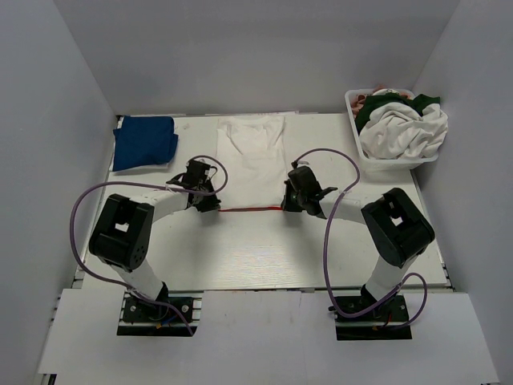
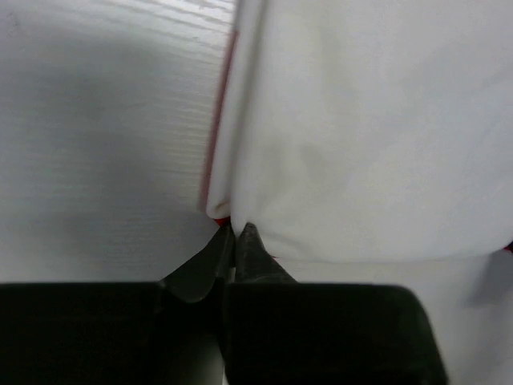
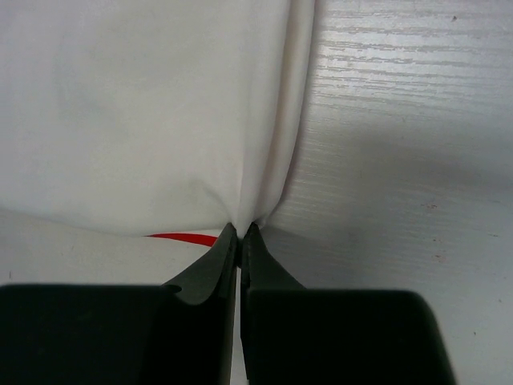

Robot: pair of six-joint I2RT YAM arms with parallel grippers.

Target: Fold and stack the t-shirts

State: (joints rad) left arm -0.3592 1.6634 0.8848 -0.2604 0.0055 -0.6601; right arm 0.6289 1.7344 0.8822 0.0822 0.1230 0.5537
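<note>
A white t-shirt (image 1: pixel 255 152) with a red edge lies lengthwise in the middle of the table. My left gripper (image 1: pixel 210 204) is shut on its near left corner, and the white cloth (image 2: pixel 361 128) fills the left wrist view above the tips. My right gripper (image 1: pixel 288 205) is shut on its near right corner, and the cloth (image 3: pixel 144 112) bunches into the tips in the right wrist view. A folded royal-blue t-shirt (image 1: pixel 144 143) lies at the back left. More white and dark green tees (image 1: pixel 402 124) are piled in the basket.
A white lattice basket (image 1: pixel 353 120) stands at the back right against the wall. Purple cables loop over both arms. Grey walls enclose the table on three sides. Bare white tabletop (image 1: pixel 256 249) lies between the arms.
</note>
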